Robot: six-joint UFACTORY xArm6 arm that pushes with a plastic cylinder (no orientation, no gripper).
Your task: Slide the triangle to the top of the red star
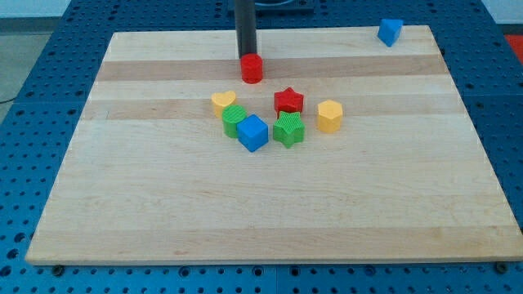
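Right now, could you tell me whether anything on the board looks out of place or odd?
One blue block sits alone at the board's top right corner, far from the central cluster. My tip rests just behind the red cylinder. Nothing looks damaged.

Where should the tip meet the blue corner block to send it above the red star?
No claw here, so push: set my tip, now by the red cylinder's far side, against the upper-right side of the blue block, since the red star lies toward the view's lower left.

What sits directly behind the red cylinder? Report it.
Behind the red cylinder, toward the view's top, stands my rod; my tip meets its far side. The board right behind the cylinder is hidden.
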